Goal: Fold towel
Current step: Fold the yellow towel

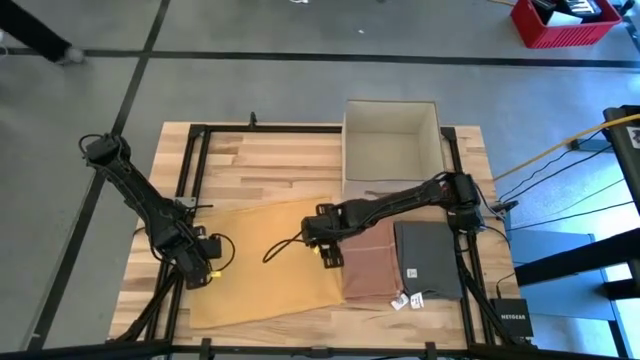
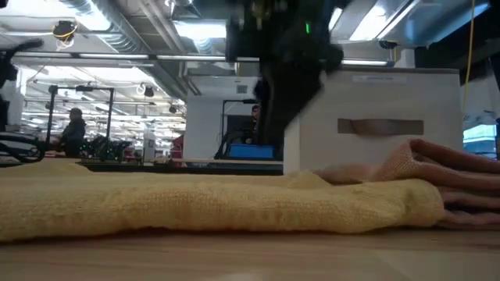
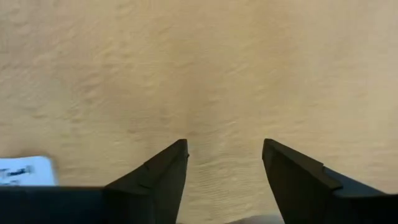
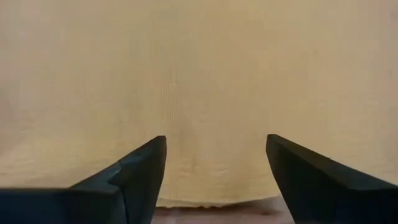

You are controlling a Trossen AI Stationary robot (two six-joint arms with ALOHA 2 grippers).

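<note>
yellow towel lies flat, seemingly folded once; left gripper and right gripper hover open, empty, further folds remain

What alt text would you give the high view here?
A yellow towel lies flat on a wooden table, with the left pincer at its left edge and the right pincer at its right edge. Folded brown and grey towels lie beside a white box.
</note>
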